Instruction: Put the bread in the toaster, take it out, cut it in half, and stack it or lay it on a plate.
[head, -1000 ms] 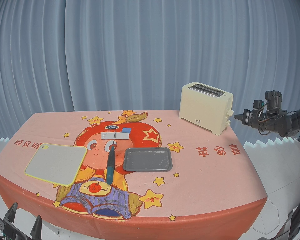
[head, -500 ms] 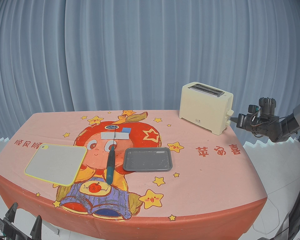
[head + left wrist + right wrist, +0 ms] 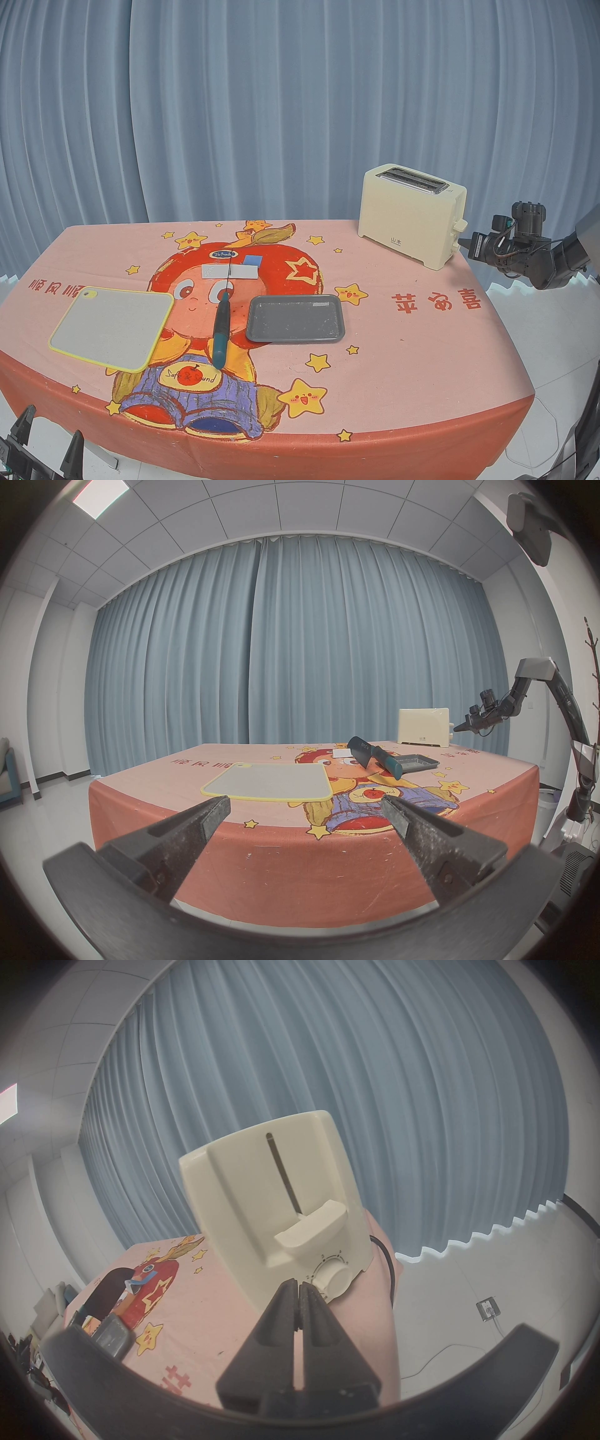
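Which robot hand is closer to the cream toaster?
The right. The right gripper, jaws shut, sits just beside the lever end of the cream plastic toaster. The left gripper hangs off the near edge of the pink-clothed table, far from it.

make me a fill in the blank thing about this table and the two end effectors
The right end effector is ___, its tips near the dial of the cream plastic toaster.
The left end effector is ___.
The teal-handled knife lies between the yellow-rimmed grey cutting board on the robot's ___ and the dark grey rectangular tray.
Missing words: shut; open; left
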Controlling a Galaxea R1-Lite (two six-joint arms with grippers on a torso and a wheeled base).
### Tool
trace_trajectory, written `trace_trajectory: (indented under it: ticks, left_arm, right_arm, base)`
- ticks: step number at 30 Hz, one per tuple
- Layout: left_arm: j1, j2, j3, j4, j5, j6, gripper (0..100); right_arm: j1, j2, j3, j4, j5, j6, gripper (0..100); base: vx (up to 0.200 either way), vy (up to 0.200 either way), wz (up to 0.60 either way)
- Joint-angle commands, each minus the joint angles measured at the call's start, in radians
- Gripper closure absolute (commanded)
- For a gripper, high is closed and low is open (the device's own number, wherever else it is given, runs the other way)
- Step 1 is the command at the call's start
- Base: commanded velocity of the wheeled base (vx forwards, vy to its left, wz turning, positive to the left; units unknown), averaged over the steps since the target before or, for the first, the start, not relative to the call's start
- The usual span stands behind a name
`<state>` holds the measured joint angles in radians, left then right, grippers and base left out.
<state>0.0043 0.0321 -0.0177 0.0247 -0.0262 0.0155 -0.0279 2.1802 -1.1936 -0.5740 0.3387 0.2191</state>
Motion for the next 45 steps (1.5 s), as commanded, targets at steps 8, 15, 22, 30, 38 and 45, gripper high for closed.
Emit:
trace_trajectory:
  ticks: [8,15,22,30,38,45]
  left_arm:
    - [0.000,0.002,0.008,0.000,0.000,0.000,0]
    - [0.000,0.002,0.008,0.000,0.000,0.000,0]
    - [0.000,0.002,0.008,0.000,0.000,0.000,0]
    - [0.000,0.002,0.008,0.000,0.000,0.000,0]
    - [0.000,0.002,0.008,0.000,0.000,0.000,0]
    - [0.000,0.002,0.008,0.000,0.000,0.000,0]
  right_arm:
    - [0.002,0.041,-0.015,-0.041,-0.014,0.002,100]
    - [0.003,0.044,-0.024,-0.043,-0.012,0.011,100]
    - [0.003,0.055,-0.035,-0.043,-0.012,0.020,100]
    - [0.006,0.064,-0.035,-0.043,-0.012,0.020,100]
    - [0.013,0.064,-0.027,-0.043,-0.014,0.020,100]
    - [0.009,0.062,-0.032,-0.043,-0.014,0.020,100]
  base:
    - [0.000,0.000,0.00]
    - [0.000,0.000,0.00]
    - [0.000,0.000,0.00]
    - [0.000,0.000,0.00]
    - [0.000,0.000,0.00]
    - [0.000,0.000,0.00]
